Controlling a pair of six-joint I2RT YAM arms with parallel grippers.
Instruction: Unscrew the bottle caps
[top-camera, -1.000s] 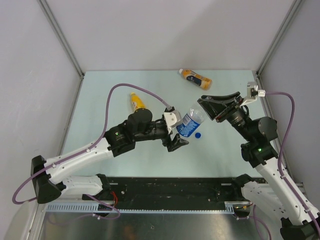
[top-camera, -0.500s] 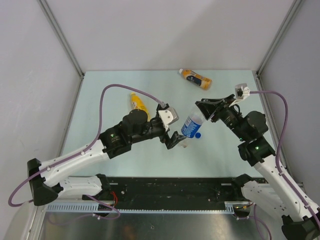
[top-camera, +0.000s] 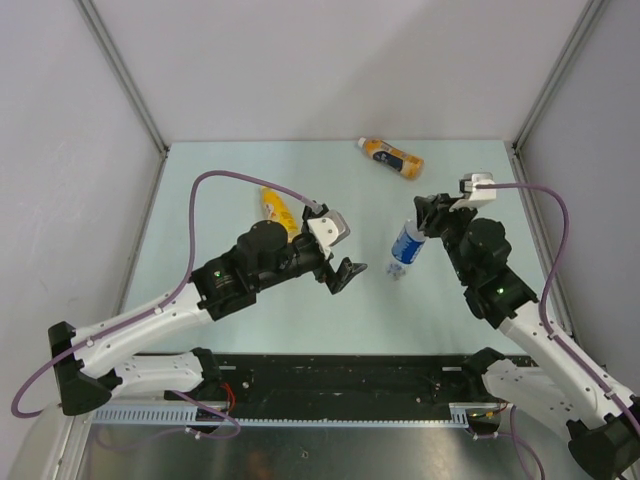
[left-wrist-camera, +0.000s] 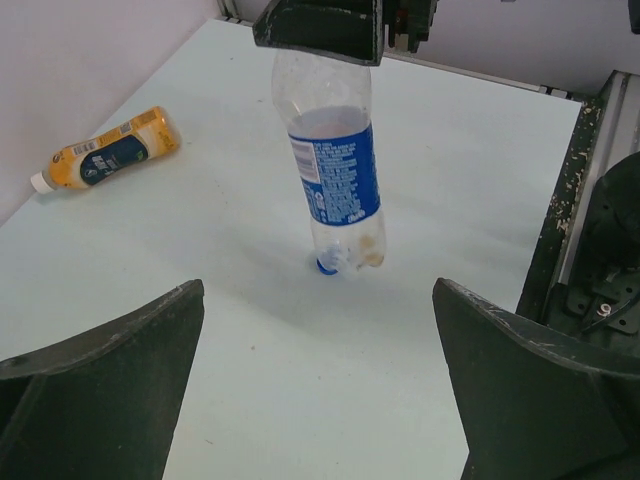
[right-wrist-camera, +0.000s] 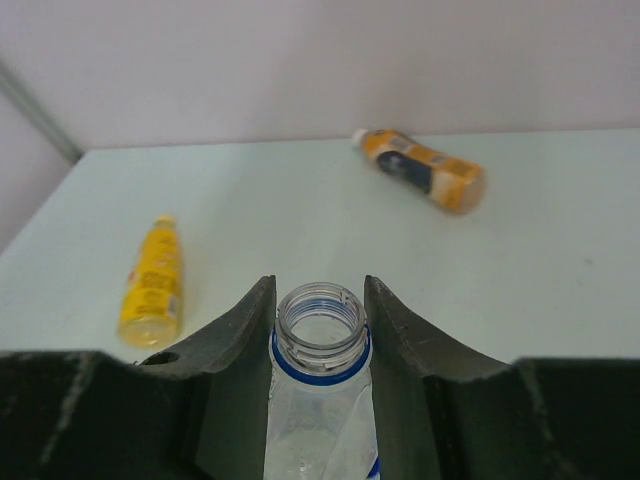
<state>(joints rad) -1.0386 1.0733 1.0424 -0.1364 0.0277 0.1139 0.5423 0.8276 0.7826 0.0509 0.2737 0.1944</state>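
The clear bottle (top-camera: 406, 246) with the blue label is held upright above the table, its mouth open (right-wrist-camera: 320, 312). My right gripper (top-camera: 421, 216) is shut on its neck (right-wrist-camera: 320, 350). The blue cap (left-wrist-camera: 324, 265) lies on the table below the bottle, partly hidden by it. My left gripper (top-camera: 346, 273) is open and empty, a short way left of the bottle (left-wrist-camera: 335, 170). The yellow bottle (top-camera: 277, 208) lies capped at the left. The orange bottle (top-camera: 393, 156) with a white cap (top-camera: 363, 143) lies at the back.
The table (top-camera: 200, 290) has grey walls on three sides and a black rail (top-camera: 340, 375) along its near edge. The left arm's purple cable (top-camera: 250, 178) arcs above the yellow bottle.
My right gripper has swung the clear bottle from tilted to upright and moved it right, down toward the table. My left gripper has opened a little wider and drawn back slightly to the left.
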